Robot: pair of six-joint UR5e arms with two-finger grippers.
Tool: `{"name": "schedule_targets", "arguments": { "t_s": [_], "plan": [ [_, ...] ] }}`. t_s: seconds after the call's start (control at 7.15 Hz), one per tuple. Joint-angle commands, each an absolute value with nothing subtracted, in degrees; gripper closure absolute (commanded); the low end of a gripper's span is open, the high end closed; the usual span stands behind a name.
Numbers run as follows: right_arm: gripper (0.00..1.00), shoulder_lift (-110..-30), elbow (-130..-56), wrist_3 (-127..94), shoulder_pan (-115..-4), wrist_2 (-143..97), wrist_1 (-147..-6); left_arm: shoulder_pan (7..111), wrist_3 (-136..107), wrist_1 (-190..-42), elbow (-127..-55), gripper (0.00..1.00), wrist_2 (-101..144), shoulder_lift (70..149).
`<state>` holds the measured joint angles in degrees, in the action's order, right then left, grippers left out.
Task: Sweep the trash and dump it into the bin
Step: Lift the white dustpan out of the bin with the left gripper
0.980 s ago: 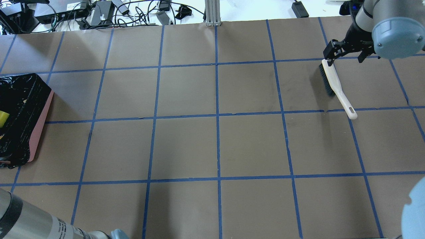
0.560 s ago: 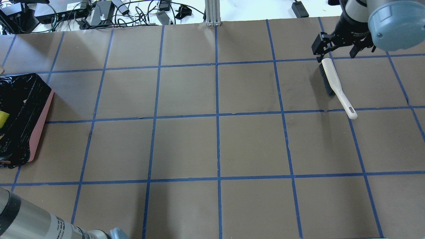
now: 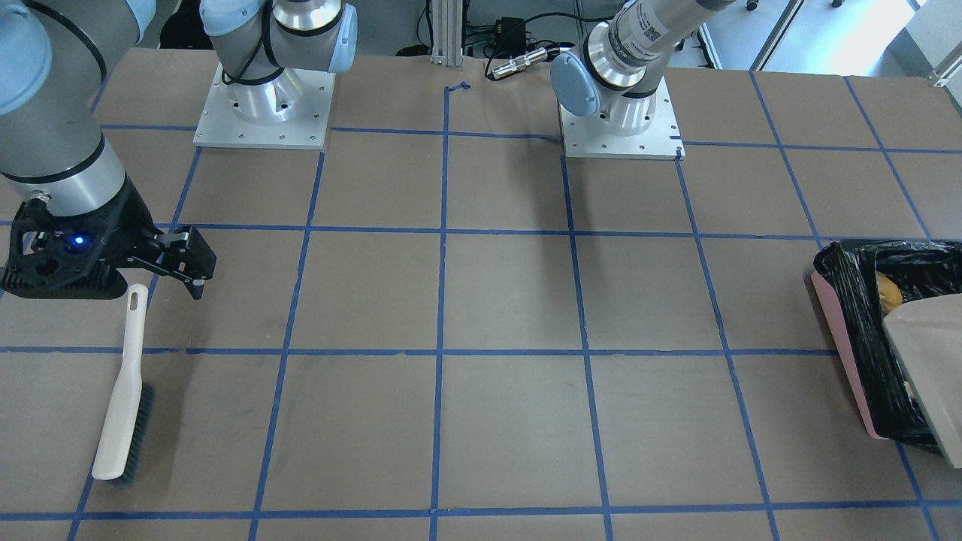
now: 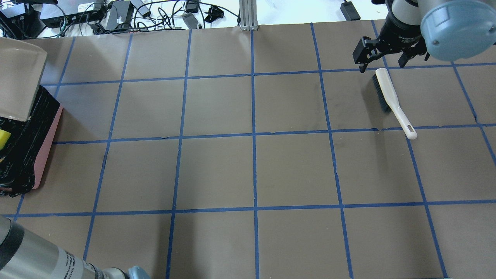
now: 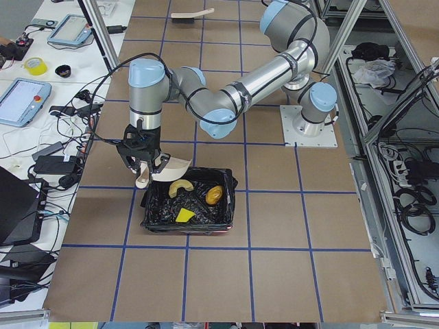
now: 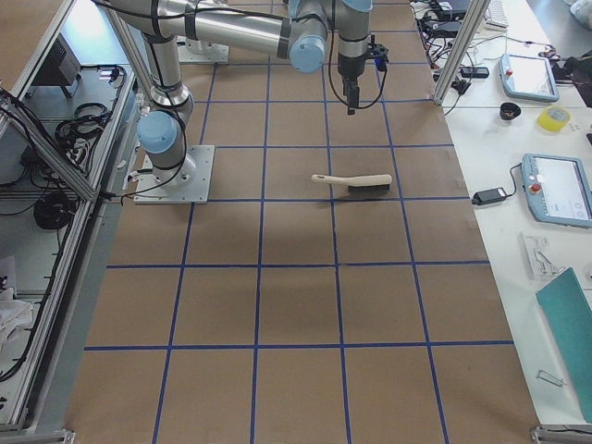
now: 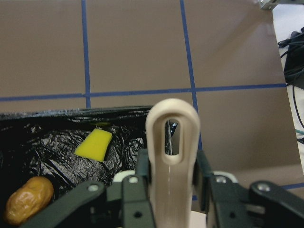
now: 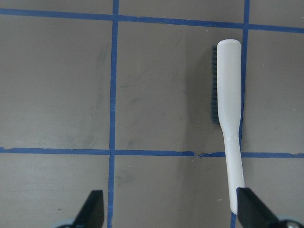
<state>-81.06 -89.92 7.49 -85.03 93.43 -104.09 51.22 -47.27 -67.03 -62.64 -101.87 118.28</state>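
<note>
All three bits of trash [image 5: 184, 215] lie in the black-lined bin [image 4: 45, 153] at the tabletop's left end. They look light and loose, better tipped from a pan than pinched. The left fingers [image 7: 142, 183] clamp the dustpan [image 7: 167, 156] by its stiff handle above the bin, and the right fingers [image 8: 95, 211] hang wide over the brush [image 4: 388, 91].

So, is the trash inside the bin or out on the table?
Inside. The black-lined bin holds the yellow square, orange oval and curved piece.
</note>
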Motion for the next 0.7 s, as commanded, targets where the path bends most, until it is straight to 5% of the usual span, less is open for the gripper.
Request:
{"name": "schedule_targets", "arguments": {
  "t_s": [0.0,0.56],
  "plan": [
    [0.0,-81.9,-89.9,3.2,-87.0,93.5,-101.6,54.0,-57.6,-70.8,-62.4,1.0,-98.4,118.3],
    [0.0,-84.7,-89.7,2.3,-87.0,93.5,-96.0,61.6,-72.1,-72.2,-58.9,1.0,-87.6,121.7]
  ]
}}
